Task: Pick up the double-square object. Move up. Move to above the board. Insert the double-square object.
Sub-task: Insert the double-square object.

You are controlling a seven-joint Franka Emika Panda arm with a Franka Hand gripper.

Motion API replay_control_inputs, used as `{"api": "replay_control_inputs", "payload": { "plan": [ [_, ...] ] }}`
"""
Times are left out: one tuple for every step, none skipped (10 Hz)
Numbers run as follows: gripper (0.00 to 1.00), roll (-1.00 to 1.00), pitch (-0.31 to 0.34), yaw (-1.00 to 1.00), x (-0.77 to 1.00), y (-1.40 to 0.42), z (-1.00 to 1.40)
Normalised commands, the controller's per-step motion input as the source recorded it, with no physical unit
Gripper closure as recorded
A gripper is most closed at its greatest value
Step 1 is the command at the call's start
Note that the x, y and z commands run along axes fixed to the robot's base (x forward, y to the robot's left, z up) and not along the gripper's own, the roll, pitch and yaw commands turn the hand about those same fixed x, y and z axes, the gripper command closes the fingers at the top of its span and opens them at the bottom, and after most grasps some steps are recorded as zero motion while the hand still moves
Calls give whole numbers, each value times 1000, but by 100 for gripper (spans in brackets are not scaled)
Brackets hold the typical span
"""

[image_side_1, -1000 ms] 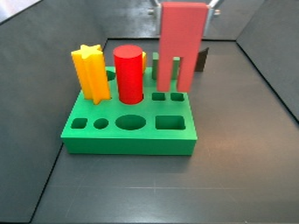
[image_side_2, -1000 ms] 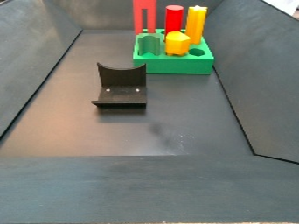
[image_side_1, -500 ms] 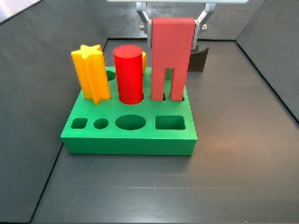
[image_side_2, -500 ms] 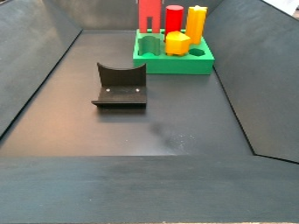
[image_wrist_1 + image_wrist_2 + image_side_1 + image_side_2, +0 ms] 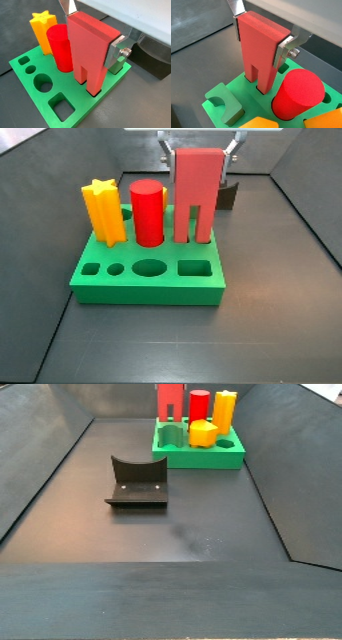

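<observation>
Fixture [image 5: 136, 481] sits up front on the floor, then way back there's the board [image 5: 147, 278] where the gripper [image 5: 198, 150] is clamped on the pink block [image 5: 197, 193], both legs down in the board's holes beside the red cylinder [image 5: 147, 212].

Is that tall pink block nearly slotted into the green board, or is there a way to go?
Picking up and carrying look done: the gripper holds the double-square object upright over the board, jaws clamped on its upper end. In hand: its two legs are entering the holes. Left: full seating, then release.
</observation>
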Motion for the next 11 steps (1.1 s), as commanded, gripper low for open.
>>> {"api": "replay_control_inputs", "payload": {
  "plan": [
    [100, 0, -77, -29, 0, 0, -380],
    [100, 0, -49, -286, 154, -3, -377],
    [100, 0, -26, -383, 206, 0, -366],
    [100, 0, -24, -380, 171, 0, -389],
    [100, 0, -40, -340, 77, 0, -406],
    [100, 0, -74, -126, -20, 0, -440],
    [100, 20, -133, 0, -174, 0, -451],
    [100, 90, -154, 149, -154, 0, -403],
    [100, 101, -194, 363, -106, -17, -354],
    [100, 0, -130, 149, -57, -17, -240],
    [100, -4, -101, 0, 0, 0, -143]
  ]
}}
